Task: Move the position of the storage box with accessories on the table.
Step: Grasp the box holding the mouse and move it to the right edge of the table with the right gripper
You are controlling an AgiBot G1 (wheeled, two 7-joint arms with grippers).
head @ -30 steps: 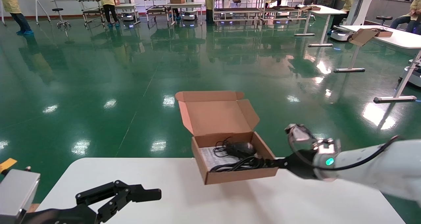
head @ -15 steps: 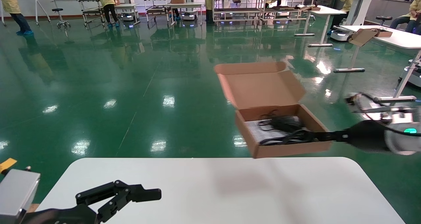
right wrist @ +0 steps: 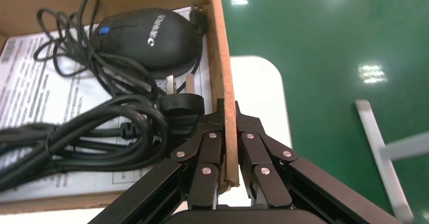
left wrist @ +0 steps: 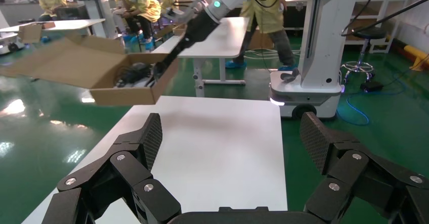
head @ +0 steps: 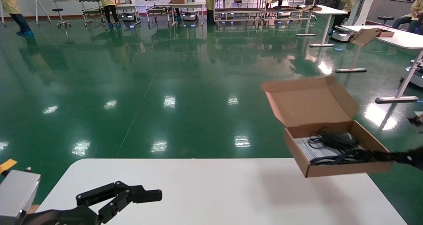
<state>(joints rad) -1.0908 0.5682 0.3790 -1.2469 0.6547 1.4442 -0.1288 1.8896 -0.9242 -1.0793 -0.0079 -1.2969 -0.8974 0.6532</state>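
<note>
- Head view: small shallow brown corrugated cardboard storage box (head: 340, 167) held off the large white rounded-corner surface (head: 211, 192), above its far right corner, lid flap open and standing up behind.
- Shadow of the box falls on the surface below it; box bottom not touching.
- Right end effector (right wrist: 228, 114) clamped on the box's right side wall, one finger inside, one outside, wall pinched between them. In the head view only the dark tip of this arm shows at the right edge.
- Inside the box: black computer mouse (right wrist: 146, 34) toward the lid side, its thin cord looped beside it; bundled thick black cables (right wrist: 86, 133) nearer the front wall; black plug (right wrist: 181, 102) just beside the gripped wall; all lying on a white printed leaflet (right wrist: 35, 82).
- Left end effector (left wrist: 230, 143) parked high over the near left part of the surface, fingers spread wide, holding nothing, well apart from the box.
- Glossy green floor (head: 132, 86) beyond the surface.
</note>
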